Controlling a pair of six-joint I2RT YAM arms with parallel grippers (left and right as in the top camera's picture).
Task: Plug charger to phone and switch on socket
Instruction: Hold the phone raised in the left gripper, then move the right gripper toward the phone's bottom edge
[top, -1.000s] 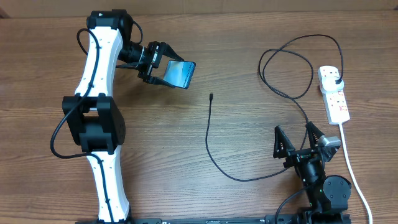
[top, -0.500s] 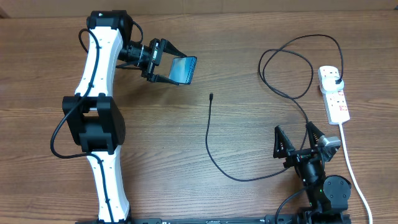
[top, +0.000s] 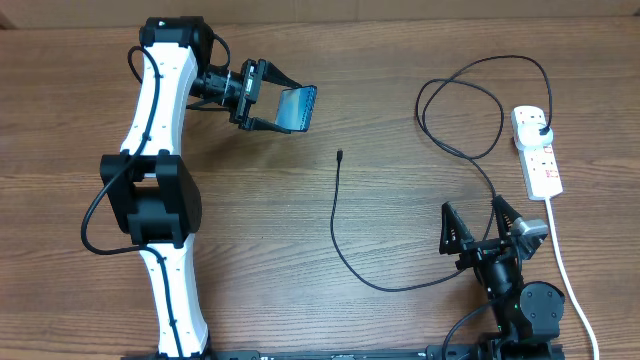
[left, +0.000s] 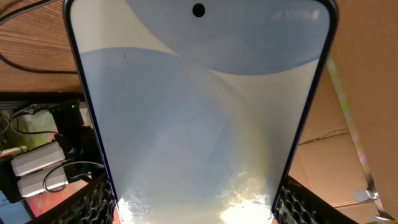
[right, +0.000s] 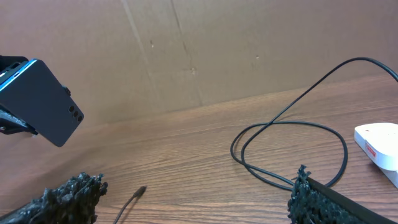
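Note:
My left gripper (top: 268, 108) is shut on the phone (top: 295, 108) and holds it tilted on edge above the table, just left of the middle. Its lit screen fills the left wrist view (left: 199, 112); its dark back shows in the right wrist view (right: 43, 102). The charger cable (top: 340, 230) lies on the table, its small tip (top: 340, 155) free at mid-table, also in the right wrist view (right: 142, 191). Its black plug (top: 541, 129) sits in the white socket strip (top: 537, 152) at the right. My right gripper (top: 482, 228) is open and empty, near the front right.
The strip's thick white cord (top: 565, 265) runs down the right edge toward the front. The charger loops (top: 470, 110) lie left of the strip. A cardboard wall (right: 217, 50) stands behind the table.
My left gripper has lifted and turned the phone slightly up and to the right. The right arm and cable have not moved.

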